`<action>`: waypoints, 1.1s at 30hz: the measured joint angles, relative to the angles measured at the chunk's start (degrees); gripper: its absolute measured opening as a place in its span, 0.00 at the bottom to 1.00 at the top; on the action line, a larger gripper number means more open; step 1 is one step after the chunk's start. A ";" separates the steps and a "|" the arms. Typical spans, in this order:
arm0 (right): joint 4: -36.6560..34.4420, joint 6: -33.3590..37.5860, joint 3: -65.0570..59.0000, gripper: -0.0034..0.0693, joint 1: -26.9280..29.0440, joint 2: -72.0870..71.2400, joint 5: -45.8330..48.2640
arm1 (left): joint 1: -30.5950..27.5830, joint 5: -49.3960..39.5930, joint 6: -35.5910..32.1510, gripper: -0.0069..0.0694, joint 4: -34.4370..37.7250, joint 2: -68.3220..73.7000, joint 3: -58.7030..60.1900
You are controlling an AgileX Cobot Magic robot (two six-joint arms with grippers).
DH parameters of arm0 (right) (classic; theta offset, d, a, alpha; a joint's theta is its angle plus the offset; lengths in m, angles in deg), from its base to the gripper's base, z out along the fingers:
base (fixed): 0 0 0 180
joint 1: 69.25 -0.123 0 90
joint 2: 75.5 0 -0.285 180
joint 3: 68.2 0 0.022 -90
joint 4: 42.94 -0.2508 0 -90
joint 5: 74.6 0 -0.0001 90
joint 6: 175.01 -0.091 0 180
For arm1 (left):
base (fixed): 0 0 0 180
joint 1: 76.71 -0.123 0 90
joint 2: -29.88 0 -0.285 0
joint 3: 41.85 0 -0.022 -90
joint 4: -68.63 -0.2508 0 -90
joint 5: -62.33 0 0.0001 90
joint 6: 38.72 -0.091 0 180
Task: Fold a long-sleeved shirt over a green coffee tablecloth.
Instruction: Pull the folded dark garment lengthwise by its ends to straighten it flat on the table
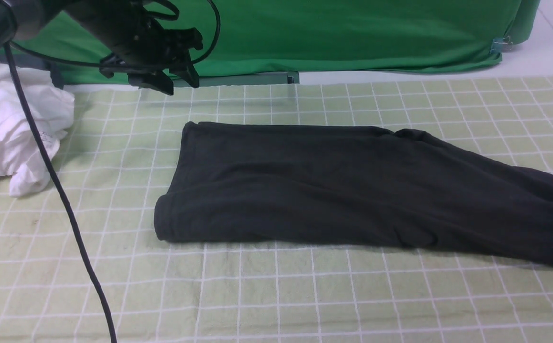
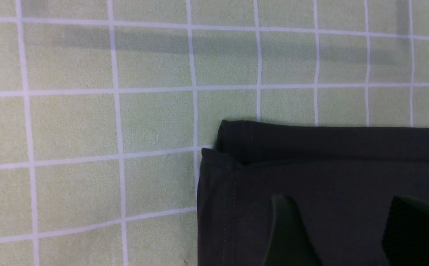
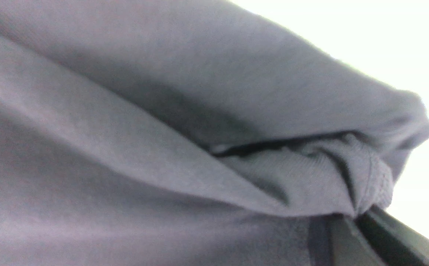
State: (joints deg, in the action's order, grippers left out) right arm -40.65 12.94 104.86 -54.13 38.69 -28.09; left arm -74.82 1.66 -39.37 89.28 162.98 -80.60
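Note:
The long-sleeved shirt [image 1: 333, 186] lies as a long black band across the green coffee tablecloth [image 1: 276, 295], running past the right edge of the front view. My left gripper [image 1: 181, 85] hangs open above the cloth, behind the shirt's left end. In the left wrist view this gripper [image 2: 341, 207] shows its two fingertips [image 2: 284, 207] spread over the shirt's [image 2: 310, 173] hemmed corner, with nothing between them. My right gripper [image 3: 356, 221] is outside the front view. In its wrist view it is shut on a bunched fold of the shirt [image 3: 310, 177], which fills most of that view.
A crumpled white garment [image 1: 19, 128] lies at the left edge of the cloth. Plain deep green fabric [image 1: 328, 33] hangs along the back. A black cable [image 1: 66, 205] from the left arm trails over the front left of the cloth.

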 joint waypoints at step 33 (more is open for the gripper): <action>1.57 -1.06 15.15 0.84 0.00 -0.50 12.22 | 0.00 -0.84 0.00 0.56 0.31 0.05 -0.06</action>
State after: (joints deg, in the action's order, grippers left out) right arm -39.08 11.89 120.00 -54.13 38.19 -15.87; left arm -74.82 0.81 -39.37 89.60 163.03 -80.66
